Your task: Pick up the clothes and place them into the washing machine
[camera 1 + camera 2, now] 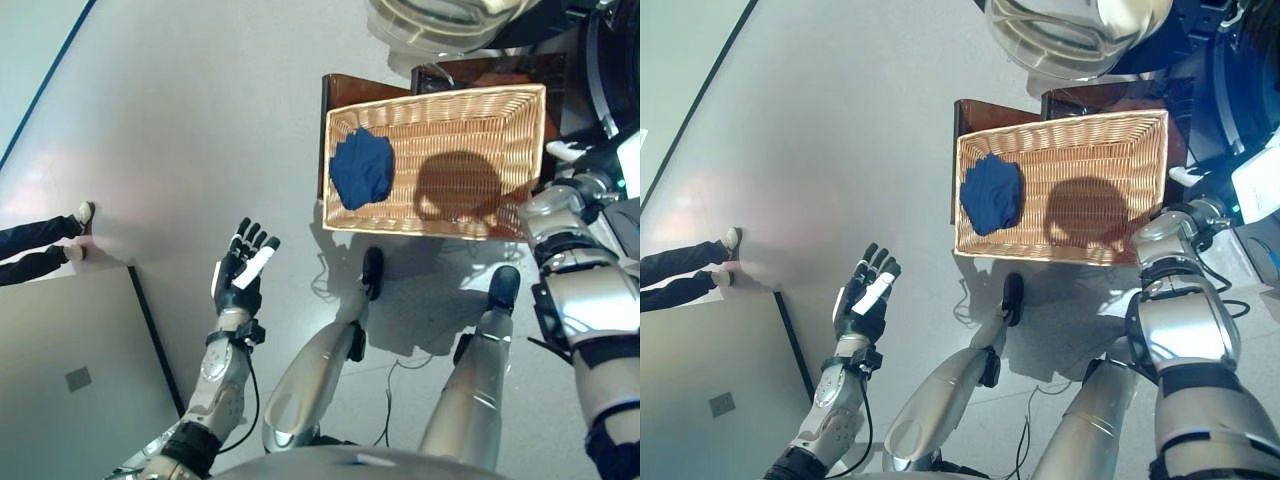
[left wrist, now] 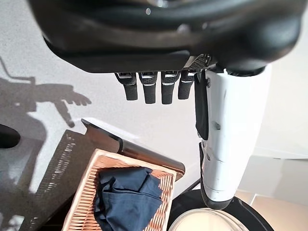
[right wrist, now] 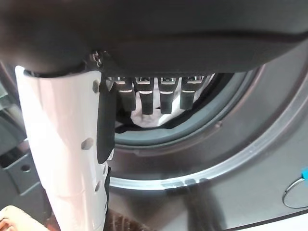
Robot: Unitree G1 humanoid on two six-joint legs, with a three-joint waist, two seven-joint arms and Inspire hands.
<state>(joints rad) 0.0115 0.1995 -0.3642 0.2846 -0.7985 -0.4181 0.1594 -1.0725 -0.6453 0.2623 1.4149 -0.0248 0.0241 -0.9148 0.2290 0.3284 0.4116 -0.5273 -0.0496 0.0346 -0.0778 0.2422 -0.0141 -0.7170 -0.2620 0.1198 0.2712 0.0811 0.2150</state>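
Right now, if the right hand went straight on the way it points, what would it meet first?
Probably the round opening of the dark washing machine. The right hand points straight at it with relaxed fingers, holding nothing. Pale cloth shows inside the drum just past the fingertips. Depth is unclear, so the grey door seal could come first.

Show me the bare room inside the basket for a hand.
The wicker basket is bare across its middle and right side, from the blue cloth to the right wall. Only its left end is crowded, where the cloth lies bunched. The left hand hangs open over the floor.
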